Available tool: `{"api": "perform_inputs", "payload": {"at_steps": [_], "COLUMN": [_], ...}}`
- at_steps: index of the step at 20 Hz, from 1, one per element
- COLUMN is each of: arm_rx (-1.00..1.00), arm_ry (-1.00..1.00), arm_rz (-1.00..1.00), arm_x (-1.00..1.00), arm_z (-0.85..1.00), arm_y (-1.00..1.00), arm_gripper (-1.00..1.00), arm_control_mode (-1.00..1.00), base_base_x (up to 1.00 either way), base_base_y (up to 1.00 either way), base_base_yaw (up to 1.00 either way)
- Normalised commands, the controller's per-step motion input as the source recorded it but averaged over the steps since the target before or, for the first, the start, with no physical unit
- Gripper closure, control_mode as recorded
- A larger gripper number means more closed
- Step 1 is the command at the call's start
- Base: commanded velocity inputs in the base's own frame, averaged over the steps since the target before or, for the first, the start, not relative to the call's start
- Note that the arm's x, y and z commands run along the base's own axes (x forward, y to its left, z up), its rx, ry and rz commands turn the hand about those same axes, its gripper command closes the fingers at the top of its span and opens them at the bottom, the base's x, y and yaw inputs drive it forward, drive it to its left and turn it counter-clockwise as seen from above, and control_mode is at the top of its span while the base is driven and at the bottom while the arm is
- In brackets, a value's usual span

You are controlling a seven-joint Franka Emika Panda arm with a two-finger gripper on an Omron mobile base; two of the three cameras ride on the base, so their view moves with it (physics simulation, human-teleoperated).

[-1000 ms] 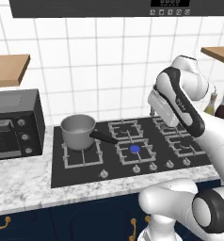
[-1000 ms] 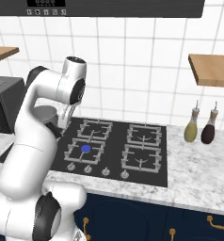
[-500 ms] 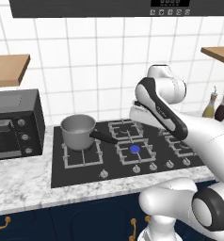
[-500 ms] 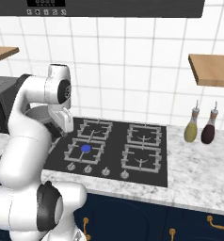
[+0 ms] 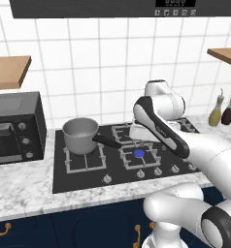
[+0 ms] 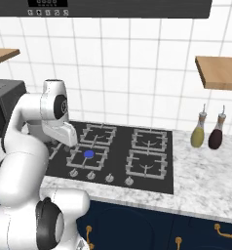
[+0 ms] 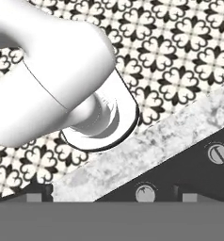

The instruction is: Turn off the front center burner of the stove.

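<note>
Burner [image 5: 139, 153] with blue disc lies front center on the stove [image 6: 159, 178], at 6 o'clock below the hand [image 5: 138, 131], which is open. Six grates, one pot [image 5: 81, 135], two bottles [image 6: 208, 133].

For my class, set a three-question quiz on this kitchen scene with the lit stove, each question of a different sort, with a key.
1. True or false: the blue disc on the front center burner of the wide flat black stove shows it is lit.
2. What stands on the rear left grate? A) grey metal saucepan B) kettle C) frying pan
3. Fill in: the yellow-green bottle and the dark bottle stand on the marble counter to the stove's ____ .

Key: 1 true; 2 A; 3 right.
</note>
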Motion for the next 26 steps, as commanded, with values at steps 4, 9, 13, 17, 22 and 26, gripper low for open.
{"api": "perform_inputs", "payload": {"at_steps": [4, 9, 13, 17, 22, 26], "arm_rx": [0.06, 0.05, 0.07, 0.1, 0.02, 0.0], "arm_ry": [-0.04, -0.07, -0.09, -0.07, -0.03, 0.0], "arm_rz": [0.09, 0.24, 0.26, 0.29, 0.19, 0.06], "arm_x": [0.01, 0.01, 0.08, 0.14, 0.1, 0.14], "arm_z": [-0.36, -0.36, -0.27, -0.25, -0.28, -0.31], "arm_y": [0.0, 0.0, 0.0, 0.0, 0.0, 0.0], "arm_gripper": [-1.0, -1.0, -1.0, -1.0, -1.0, -1.0], "arm_control_mode": [-1.0, -1.0, -1.0, -1.0, -1.0, -1.0], "base_base_x": [0.0, 0.0, 0.0, 0.0, 0.0, 0.0], "base_base_y": [0.0, 0.0, 0.0, 0.0, 0.0, 0.0], "base_base_yaw": [0.0, 0.0, 0.0, 0.0, 0.0, 0.0]}}
